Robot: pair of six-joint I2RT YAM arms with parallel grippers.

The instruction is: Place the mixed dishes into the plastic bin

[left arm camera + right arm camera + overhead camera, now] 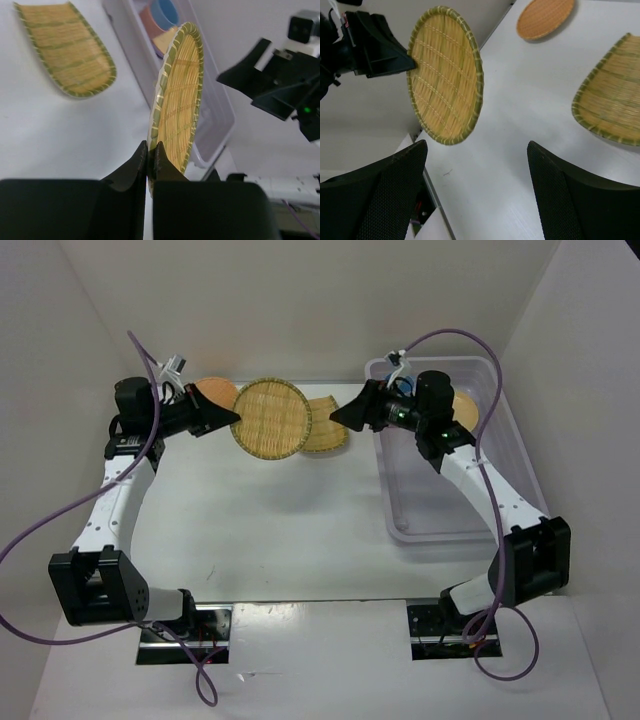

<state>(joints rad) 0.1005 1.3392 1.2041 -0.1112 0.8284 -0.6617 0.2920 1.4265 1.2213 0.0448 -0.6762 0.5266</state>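
Observation:
My left gripper is shut on the rim of the round yellow woven-look plate and holds it up on edge above the table; the plate also shows in the left wrist view and the right wrist view. My right gripper is open and empty, just right of that plate. The squarish yellow woven-look plate lies on the table behind. An orange round plate lies at the far left. The plastic bin stands on the right and holds a blue cup, a coral cup and an orange plate.
White walls close in the table at the back and both sides. The right arm reaches over the bin's far-left part.

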